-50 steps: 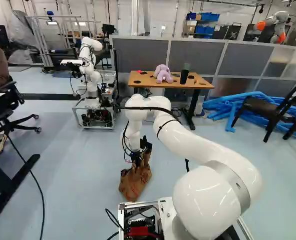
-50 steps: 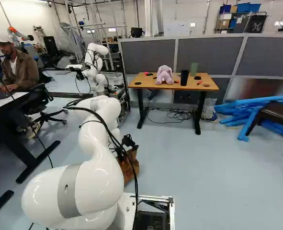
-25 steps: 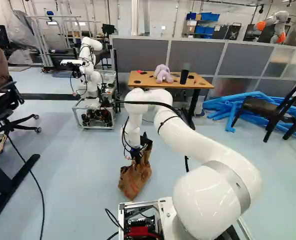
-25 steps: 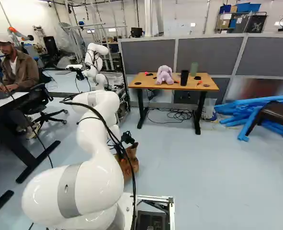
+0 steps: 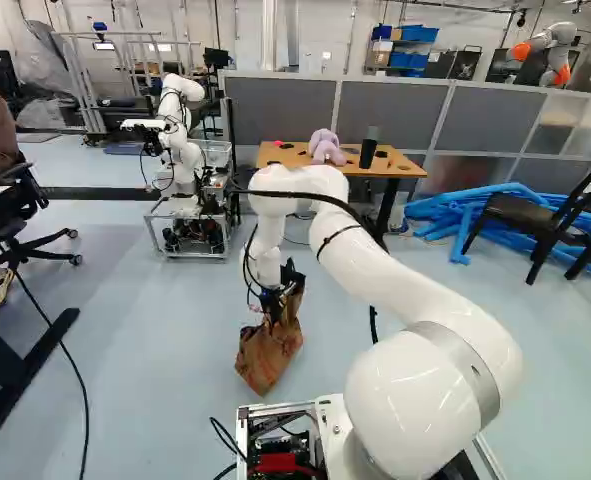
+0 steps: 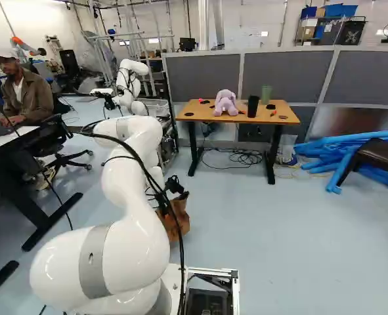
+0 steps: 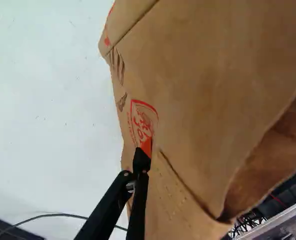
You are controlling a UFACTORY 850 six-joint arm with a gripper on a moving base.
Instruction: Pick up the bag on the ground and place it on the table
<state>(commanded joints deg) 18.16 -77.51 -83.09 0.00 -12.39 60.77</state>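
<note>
In the left base view my gripper (image 5: 275, 302) points down at the top of the brown paper bag (image 5: 268, 356), just ahead of the base. From the wrist, the gripper (image 7: 141, 159) is shut on the bag (image 7: 208, 90), its black fingers together at the paper. The bag spreads large beyond the fingertips, its open mouth to one side. Whether its bottom touches the floor I cannot tell. The wooden table (image 6: 197, 113) stands farther ahead, with a purple plush toy (image 6: 225, 103), a black cup (image 6: 253, 106) and a green cup (image 6: 266, 95) on it.
Another robot (image 5: 180, 150) stands left of the table. Blue tubes (image 5: 455, 215) and a dark chair (image 5: 540, 225) lie to the right. A desk leg (image 5: 20, 370) and an office chair (image 5: 20, 220) are at the left. Grey partitions (image 6: 282, 75) stand behind the table.
My arm has risen a little, its bend higher in both base views. The bag has moved up slightly with the gripper. The base has not moved.
</note>
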